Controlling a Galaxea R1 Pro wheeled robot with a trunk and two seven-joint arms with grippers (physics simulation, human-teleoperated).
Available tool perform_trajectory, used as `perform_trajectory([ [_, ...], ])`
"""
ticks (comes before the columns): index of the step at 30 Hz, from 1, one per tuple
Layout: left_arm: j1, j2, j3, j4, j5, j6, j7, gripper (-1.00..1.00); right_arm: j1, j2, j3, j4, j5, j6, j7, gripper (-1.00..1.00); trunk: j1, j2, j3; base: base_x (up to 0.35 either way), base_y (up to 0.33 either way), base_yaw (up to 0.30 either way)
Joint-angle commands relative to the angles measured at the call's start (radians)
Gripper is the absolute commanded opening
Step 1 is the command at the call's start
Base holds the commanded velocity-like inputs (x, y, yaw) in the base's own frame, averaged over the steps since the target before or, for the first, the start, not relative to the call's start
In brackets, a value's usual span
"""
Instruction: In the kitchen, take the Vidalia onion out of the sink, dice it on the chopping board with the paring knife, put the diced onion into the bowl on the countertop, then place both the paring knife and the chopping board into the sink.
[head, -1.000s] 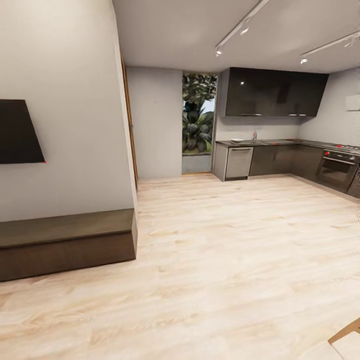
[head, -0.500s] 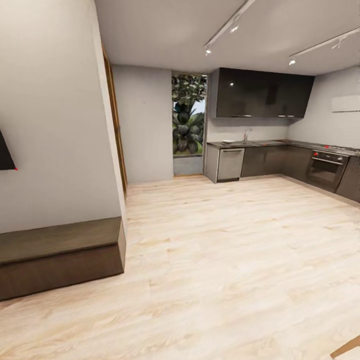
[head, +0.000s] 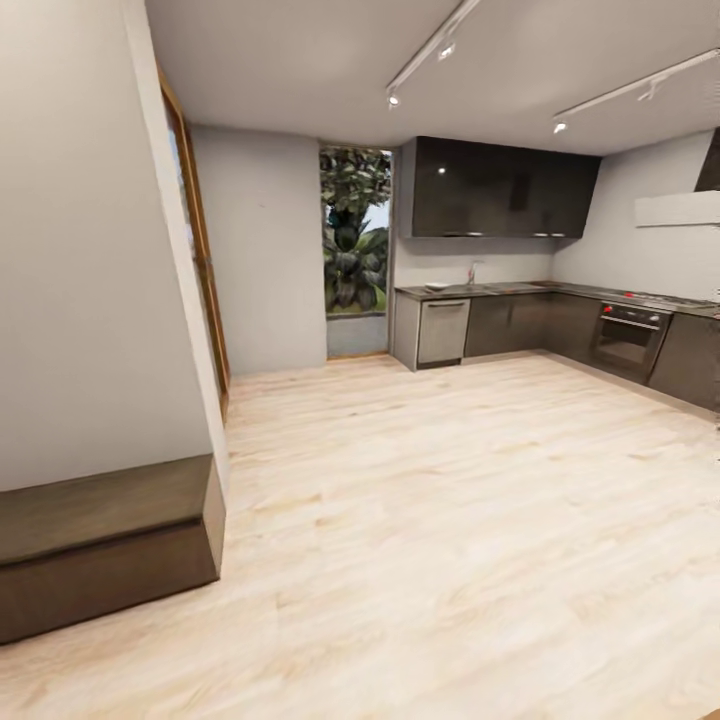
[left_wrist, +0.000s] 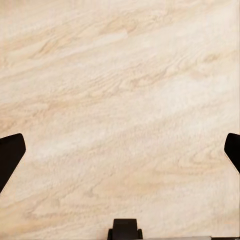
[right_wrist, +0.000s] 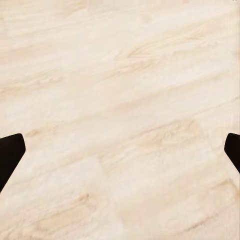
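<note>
Onion and sink lie far across the room from you, so nothing is in hand yet.

You face the kitchen counter (head: 520, 291) along the far wall, where a faucet (head: 470, 272) marks the sink; the basin, onion, knife, board and bowl are too small and distant to make out. Pale wood floor (head: 450, 500) separates you from it, with a dark bench (head: 100, 540) near your left. Your left gripper (left_wrist: 120, 155) and right gripper (right_wrist: 120, 155) hang over bare floor, fingers spread wide and grasping nothing, sensible for travel. Only the fingertips (left_wrist: 10, 155) show at the frame edges.
</note>
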Motion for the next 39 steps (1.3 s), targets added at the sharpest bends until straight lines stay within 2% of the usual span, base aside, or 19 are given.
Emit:
perform_trajectory([
  [1, 0.000, 0.001, 0.000, -0.001, 0.000, -0.002, 0.000, 1.00, -0.001, 0.000, 0.001, 0.001, 0.000, -0.003, -0.004, 1.00, 0.001, 0.000, 0.000, 0.317, 0.000, -0.143],
  [22, 0.000, 0.003, 0.002, 0.000, 0.006, -0.002, 0.001, 1.00, -0.001, -0.002, -0.001, 0.001, 0.000, -0.003, -0.004, 1.00, 0.001, 0.000, 0.013, 0.319, -0.003, -0.151],
  [39, 0.000, 0.004, 0.003, -0.001, 0.006, -0.003, 0.001, 1.00, -0.001, -0.003, -0.001, 0.001, 0.000, -0.004, -0.004, 1.00, 0.001, 0.000, 0.025, 0.322, -0.100, -0.152],
])
